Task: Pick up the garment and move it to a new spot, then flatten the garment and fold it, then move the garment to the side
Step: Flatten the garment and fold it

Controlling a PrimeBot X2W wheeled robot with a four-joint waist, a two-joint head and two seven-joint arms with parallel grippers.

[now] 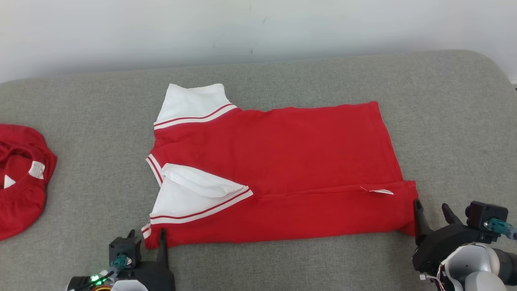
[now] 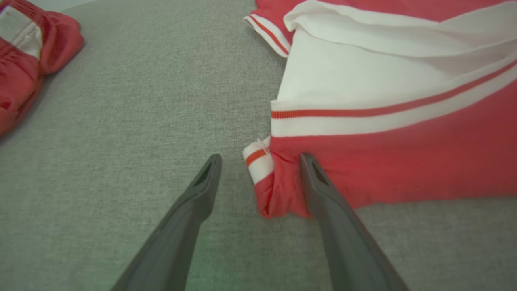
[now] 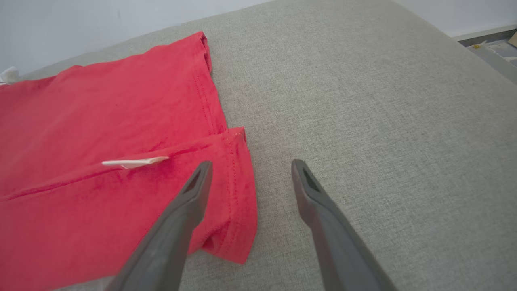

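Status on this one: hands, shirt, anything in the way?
Left hand open at collar-end corner, right hand open at hem corner. Red shirt flat, near side folded over. Second red garment apart, far left.

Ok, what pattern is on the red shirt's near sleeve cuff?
The sleeve cuff is white with one red stripe; the left wrist view shows it best.

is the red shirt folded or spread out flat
Partly folded: the red shirt lies flat, but its near long side is turned over onto the body, white tag showing on top.
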